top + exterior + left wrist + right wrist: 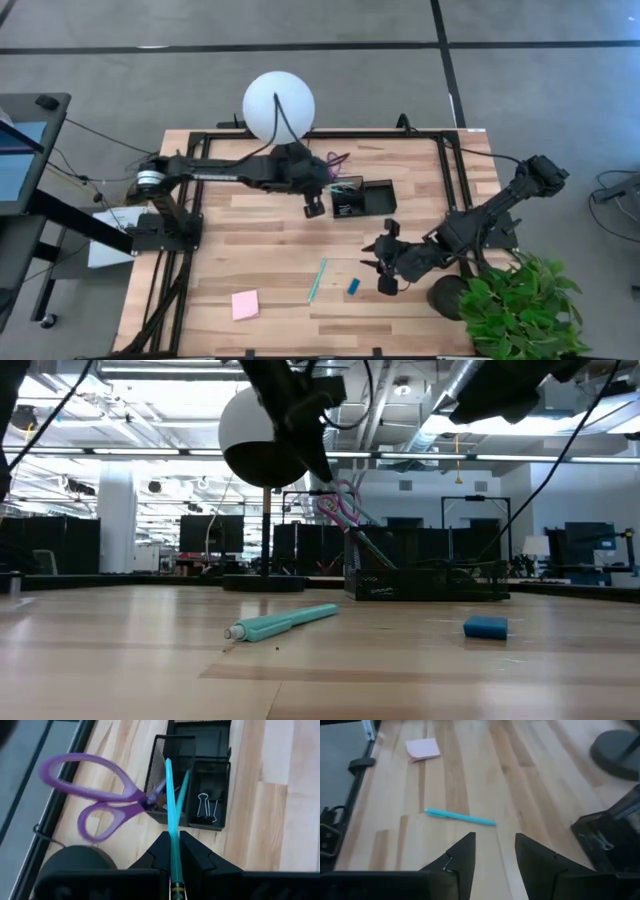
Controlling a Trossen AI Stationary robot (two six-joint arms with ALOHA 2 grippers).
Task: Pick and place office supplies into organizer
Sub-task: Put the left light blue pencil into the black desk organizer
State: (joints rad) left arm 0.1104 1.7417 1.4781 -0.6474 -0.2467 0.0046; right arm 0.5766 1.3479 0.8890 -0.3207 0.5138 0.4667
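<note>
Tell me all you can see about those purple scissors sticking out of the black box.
The purple scissors have two glossy oval handle loops, plastic by the look, one larger than the other. They stand tilted, handles up and leaning out over the rim, blades hidden down inside the tall mesh compartment of the black organizer. A teal pen, gripped by the left gripper, points at the same compartment, but touches no part of the scissors that shows.

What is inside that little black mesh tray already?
In the organizer, purple scissors stand in the tall cup, and black clips lie in a side compartment. The left gripper holds a teal pen over it. The cup's bottom is hidden.
</note>
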